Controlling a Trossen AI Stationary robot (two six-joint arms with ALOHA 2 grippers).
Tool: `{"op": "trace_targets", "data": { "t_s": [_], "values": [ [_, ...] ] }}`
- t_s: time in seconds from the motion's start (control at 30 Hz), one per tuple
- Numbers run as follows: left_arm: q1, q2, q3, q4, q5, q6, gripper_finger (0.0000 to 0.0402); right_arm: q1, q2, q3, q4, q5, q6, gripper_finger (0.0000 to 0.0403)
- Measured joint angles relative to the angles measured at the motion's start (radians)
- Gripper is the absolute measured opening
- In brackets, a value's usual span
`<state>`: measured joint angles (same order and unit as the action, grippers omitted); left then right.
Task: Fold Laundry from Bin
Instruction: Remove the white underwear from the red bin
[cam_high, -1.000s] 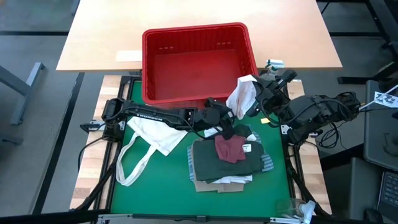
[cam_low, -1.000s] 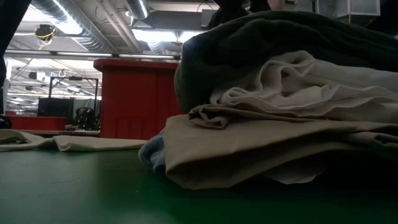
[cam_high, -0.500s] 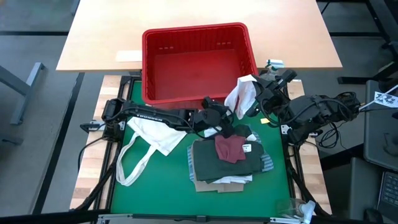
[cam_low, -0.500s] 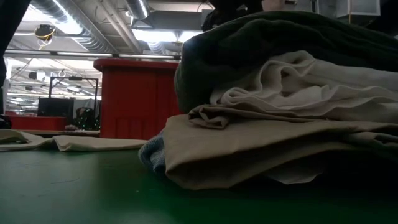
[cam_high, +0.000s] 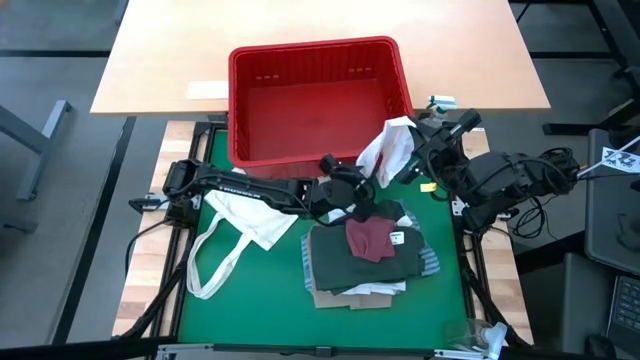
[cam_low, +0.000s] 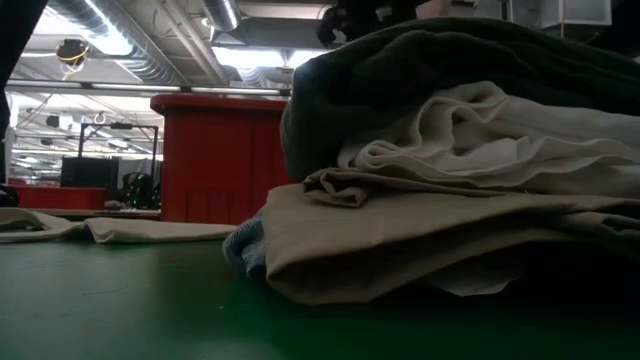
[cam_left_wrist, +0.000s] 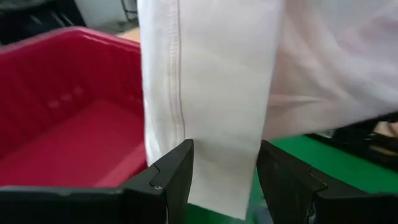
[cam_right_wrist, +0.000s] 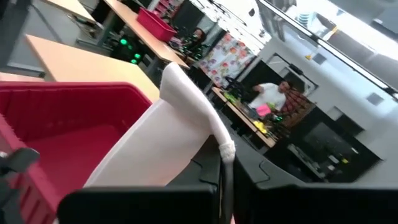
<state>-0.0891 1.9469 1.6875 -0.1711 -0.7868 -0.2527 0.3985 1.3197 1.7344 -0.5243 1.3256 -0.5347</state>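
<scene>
Reading the high view from left to right, you see first the white tote bag (cam_high: 247, 222), spread flat on the green mat (cam_high: 250, 290) with its long straps trailing toward the near edge. The left arm (cam_high: 240, 185) lies across the mat above the bag and ends at the left gripper (cam_high: 352, 190), just in front of the bin's near right corner. In the left wrist view, the left gripper (cam_left_wrist: 224, 168) has its jaws parted, and the lower edge of the white garment (cam_left_wrist: 217, 93) hangs between them; you cannot tell whether the fingers touch the cloth.

The red bin (cam_high: 318, 98) stands at the far side of the mat, partly over the wooden table (cam_high: 320, 20), with nothing visible inside it. The white garment (cam_high: 388, 150) hangs in the air beside the bin's right wall.

Nearer to you, the folded stack (cam_high: 368, 258) rests on the mat: a dark green-grey top with a small maroon piece (cam_high: 368, 238) on it, over white and tan layers. The low view shows the same stack (cam_low: 450, 170) from the side, with the bin (cam_low: 215, 160) behind it.

At the right, the right gripper (cam_high: 412, 140) is clenched on the garment's upper edge; the right wrist view confirms the right gripper (cam_right_wrist: 222, 180) pinching the cloth (cam_right_wrist: 168, 137) above the bin.
</scene>
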Motion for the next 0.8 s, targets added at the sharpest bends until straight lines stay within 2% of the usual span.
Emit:
{"op": "trace_targets", "data": {
  "t_s": [0.2, 0.33, 0.47, 0.6, 0.8],
  "values": [
    [-0.027, 0.0, 0.0, 0.0, -0.123, 0.096, 0.0167, 0.0, 0.0, 0.0, 0.0, 0.083, -0.02, 0.0012],
    [-0.037, 0.0, 0.0, 0.0, -0.203, 0.141, 0.0167, 0.0, 0.0, 0.0, 0.0, 0.065, -0.02, 0.0012],
    [-0.024, 0.0, 0.0, 0.0, -0.21, 0.158, 0.0167, 0.0, 0.0, 0.0, 0.0, 0.052, -0.02, 0.0012],
    [-0.005, 0.0, 0.0, -0.001, -0.163, 0.158, 0.0167, 0.0, 0.0, 0.0, 0.0, 0.052, -0.02, 0.0012],
    [0.031, 0.0, 0.0, -0.083, 0.016, 0.124, 0.0167, 0.0, 0.0, 0.0, 0.0, 0.051, -0.021, 0.0012]
  ]
}}
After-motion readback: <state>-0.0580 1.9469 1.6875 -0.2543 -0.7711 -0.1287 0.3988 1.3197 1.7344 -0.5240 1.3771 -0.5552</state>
